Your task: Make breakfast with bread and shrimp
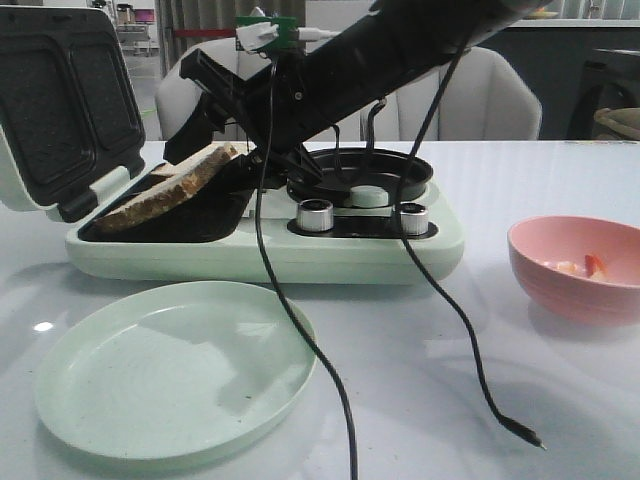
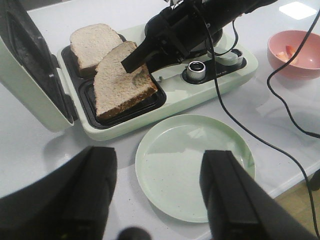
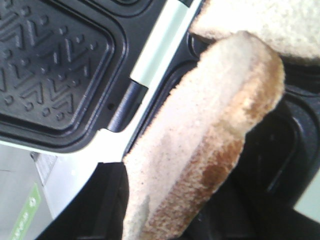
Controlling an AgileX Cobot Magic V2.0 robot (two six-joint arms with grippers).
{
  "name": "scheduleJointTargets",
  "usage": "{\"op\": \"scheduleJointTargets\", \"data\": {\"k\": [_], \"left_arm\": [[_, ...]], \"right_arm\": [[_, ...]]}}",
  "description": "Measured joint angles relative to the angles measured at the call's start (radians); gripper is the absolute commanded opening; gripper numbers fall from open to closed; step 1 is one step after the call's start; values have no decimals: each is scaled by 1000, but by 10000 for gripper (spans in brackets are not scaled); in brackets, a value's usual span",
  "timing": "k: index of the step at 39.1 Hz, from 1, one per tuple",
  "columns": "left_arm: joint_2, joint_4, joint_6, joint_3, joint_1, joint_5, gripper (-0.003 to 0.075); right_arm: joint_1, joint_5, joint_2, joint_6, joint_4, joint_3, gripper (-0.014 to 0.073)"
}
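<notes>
right fingers [image 2: 131, 64] opening on the near bread slice [image 2: 120, 82], letting it go still tilted, its low edge in the sandwich maker [image 1: 400, 255]'s near well. that thin pinch looks risky: the slice could tear or slip back. right arm reaches in from two o'clock. left fingers [image 2: 157, 192] released, hovering over the plate [image 2: 195, 165] at six o'clock. shrimp [image 1: 590, 265] sits in the pink bowl [image 1: 575, 290], three o'clock.
</notes>
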Motion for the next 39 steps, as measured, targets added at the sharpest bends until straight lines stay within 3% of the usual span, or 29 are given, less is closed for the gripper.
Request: {"op": "scheduleJointTargets", "data": {"k": [8, 17, 26, 33, 39], "left_arm": [[0, 0, 0, 2, 0, 0, 424], [0, 0, 0, 2, 0, 0, 424], [0, 0, 0, 2, 0, 0, 424], [0, 0, 0, 2, 0, 0, 424], [0, 0, 2, 2, 0, 0, 424]], "right_arm": [[-25, 45, -93, 209, -374, 0, 454], [-29, 129, -410, 341, -723, 44, 454], [-29, 107, -1009, 399, -931, 501, 454], [-29, 166, -1430, 643, -1214, 762, 454], [-29, 154, -1666, 676, -1235, 935, 454]]}}
